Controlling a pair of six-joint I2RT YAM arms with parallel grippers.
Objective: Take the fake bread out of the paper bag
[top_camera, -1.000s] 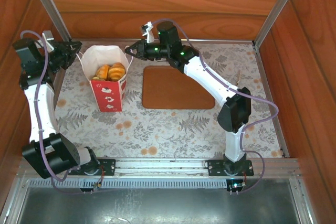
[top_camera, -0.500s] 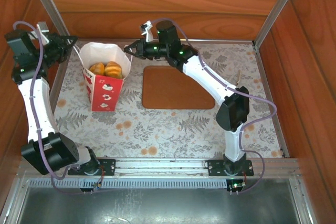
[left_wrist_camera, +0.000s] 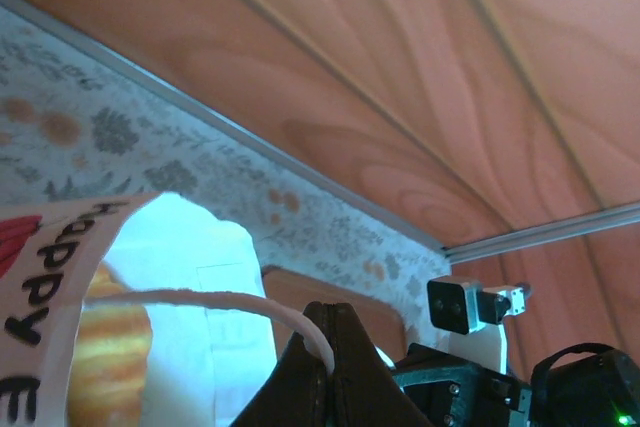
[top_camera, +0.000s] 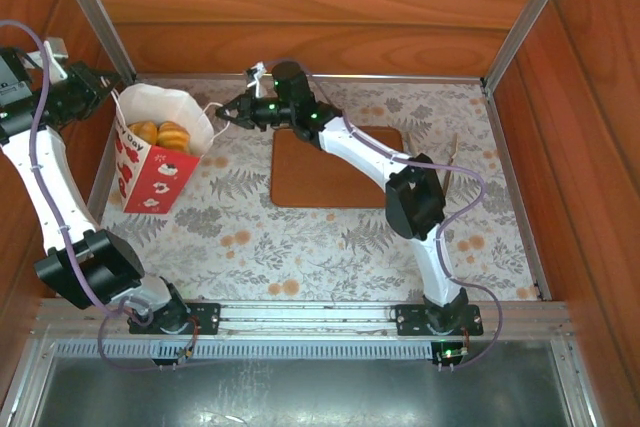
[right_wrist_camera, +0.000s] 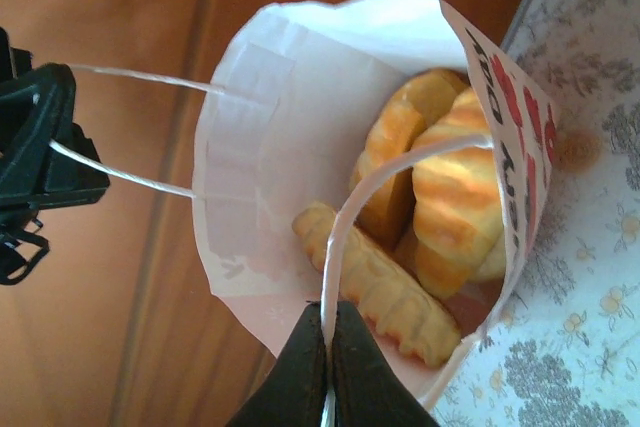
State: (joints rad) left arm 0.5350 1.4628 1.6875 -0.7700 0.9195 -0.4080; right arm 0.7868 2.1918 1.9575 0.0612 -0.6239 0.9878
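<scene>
1. Upper left of the top view: my left gripper (top_camera: 100, 87) has its jaws pressed together on the left-hand cord handle (right_wrist_camera: 140, 77). In the left wrist view the white cord runs from the bag's rim into the closed tips at bottom centre. In the right wrist view this gripper sits at the left edge with two taut strands leading out of it.

2. Just right of that gripper in the top view: the paper bag (top_camera: 150, 172) stands on the patterned table (top_camera: 300, 247) in the upper left, mouth upward and leaning right, with its red print facing the lower edge of the frame. It sits between my two grippers, strung to each by a handle, and its mouth is drawn wide.

3. Inside the bag: the fake bread (top_camera: 160, 134) lies below the rim, touching neither gripper. The right wrist view shows ridged golden pieces heaped against the printed wall, right of centre.

4. Right of the bag, upper centre of the top view: my right gripper (top_camera: 228, 112) is clamped on the right-hand cord handle (right_wrist_camera: 345, 217), which loops over the bread and down into the closed tips.

5. Centre: the brown tray (top_camera: 310, 182) lies flat, apart from the bag, with my right arm crossing above it.
</scene>
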